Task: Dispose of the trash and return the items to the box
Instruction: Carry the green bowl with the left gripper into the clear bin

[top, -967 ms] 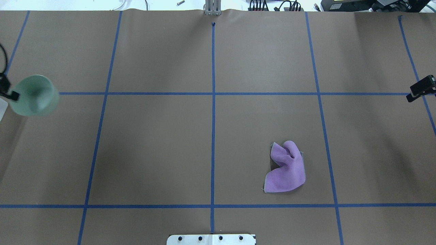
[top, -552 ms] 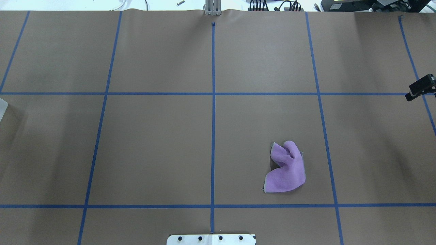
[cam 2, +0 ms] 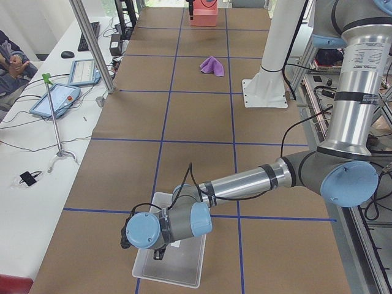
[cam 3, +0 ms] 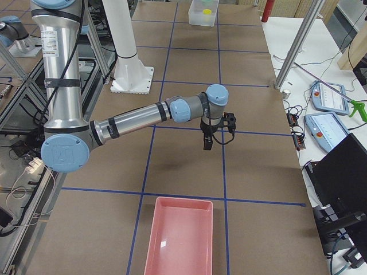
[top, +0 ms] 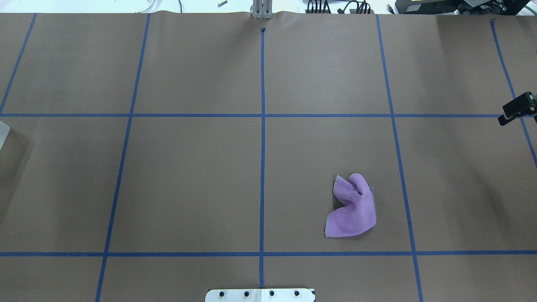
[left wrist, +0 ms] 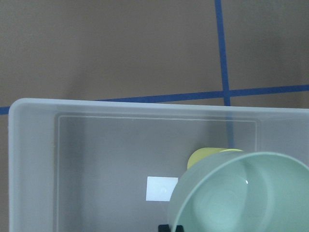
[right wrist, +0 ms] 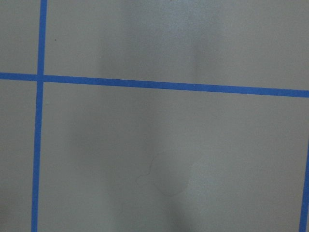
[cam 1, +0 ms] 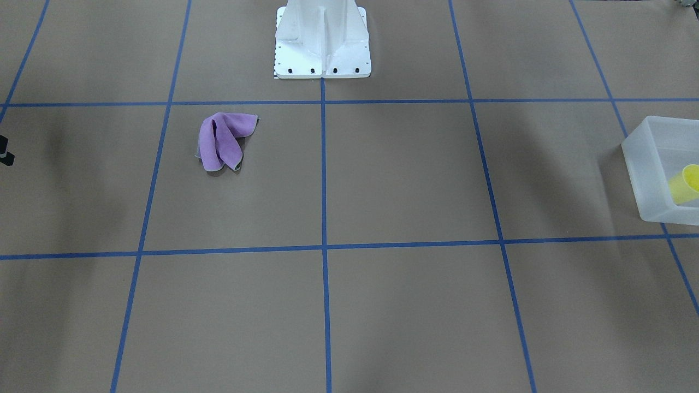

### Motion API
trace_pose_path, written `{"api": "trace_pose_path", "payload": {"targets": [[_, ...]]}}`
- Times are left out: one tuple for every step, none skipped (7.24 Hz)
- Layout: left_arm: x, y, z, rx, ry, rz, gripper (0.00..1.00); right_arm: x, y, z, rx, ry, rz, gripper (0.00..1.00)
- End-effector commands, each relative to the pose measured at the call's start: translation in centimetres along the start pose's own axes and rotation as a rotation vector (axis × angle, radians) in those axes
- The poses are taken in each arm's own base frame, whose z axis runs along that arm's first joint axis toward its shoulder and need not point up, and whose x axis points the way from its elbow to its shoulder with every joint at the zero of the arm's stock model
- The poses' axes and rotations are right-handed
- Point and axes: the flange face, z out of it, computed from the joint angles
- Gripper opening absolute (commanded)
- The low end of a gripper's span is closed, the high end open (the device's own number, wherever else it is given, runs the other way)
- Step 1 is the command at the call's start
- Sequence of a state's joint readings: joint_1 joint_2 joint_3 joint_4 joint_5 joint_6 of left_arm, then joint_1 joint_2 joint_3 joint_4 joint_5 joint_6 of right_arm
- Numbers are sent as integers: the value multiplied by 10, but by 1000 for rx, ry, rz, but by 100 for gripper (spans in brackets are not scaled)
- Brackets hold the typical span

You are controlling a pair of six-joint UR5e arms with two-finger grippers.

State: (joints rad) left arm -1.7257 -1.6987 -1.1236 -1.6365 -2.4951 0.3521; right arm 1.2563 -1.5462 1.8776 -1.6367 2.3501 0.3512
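Note:
In the left wrist view the mint-green bowl (left wrist: 241, 193) hangs tilted over the translucent box (left wrist: 34, 159), with its rim at the black fingertip (left wrist: 164, 228) of my left gripper, which is shut on it. The yellow cup (left wrist: 207, 155) lies inside the box behind the bowl, near the white label (left wrist: 161, 188). The box (cam 1: 650, 164) and the cup (cam 1: 685, 185) also show in the front view. My left wrist (cam 2: 165, 226) hovers over the box (cam 2: 177, 269). My right gripper (cam 3: 217, 133) hangs empty above bare table, fingers apart; it shows at the overhead view's edge (top: 516, 110).
A crumpled purple cloth (top: 352, 207) lies on the brown paper on my right side; it also shows in the front view (cam 1: 224, 139). A pink bin (cam 3: 179, 240) stands at the table's right end. The robot's white base (cam 1: 322, 38) stands at the table's middle edge.
My left gripper with the mint-green bowl has moved left, out of the overhead view and over the box. My right gripper has stayed in place.

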Motion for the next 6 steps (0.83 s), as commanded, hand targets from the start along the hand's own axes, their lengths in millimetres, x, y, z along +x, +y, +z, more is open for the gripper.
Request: {"api": "trace_pose_path", "payload": {"targets": [[-36,10,28,-16,-5,-17,0,-1,0,0,0,1,-2,100],[-43,13,32,-26,-1,-31,0,-3,0,-2,4,-2,-5,100],[-48,17,37,-35,3,-44,0,-3,1,-2,3,-1,-4,100],[-52,22,41,-41,5,-53,0,-2,0,-2,4,-1,-3,100],[-64,31,53,-60,9,-76,0,-3,1,-2,3,-1,-4,100],[-66,27,53,-57,-10,-67,0,-2,0,-1,2,-1,-3,100]]}}
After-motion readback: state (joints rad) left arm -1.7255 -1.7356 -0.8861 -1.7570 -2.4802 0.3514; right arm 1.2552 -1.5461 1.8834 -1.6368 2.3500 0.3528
